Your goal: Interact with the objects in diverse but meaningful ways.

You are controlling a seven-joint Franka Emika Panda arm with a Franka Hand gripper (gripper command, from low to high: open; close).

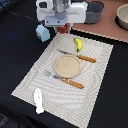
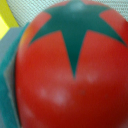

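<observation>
We see a dark table (image 1: 107, 90) carrying one striped placemat (image 1: 95, 75), with a tan surface strip (image 1: 107, 27) behind it. On the mat lie one round tan plate (image 1: 67, 66), one fork (image 1: 64, 79), one knife (image 1: 77, 56) and one yellow banana (image 1: 78, 44); one small white elongated piece (image 1: 38, 100) sits at its near corner. One pale blue-white carton (image 1: 43, 33), one dark grey two-handled pot (image 1: 94, 12) and one bowl (image 1: 122, 17) stand beyond. The gripper (image 1: 61, 27) hangs over the mat's far edge; the red tomato (image 2: 70, 70) fills the wrist view, clamped between the fingers.
</observation>
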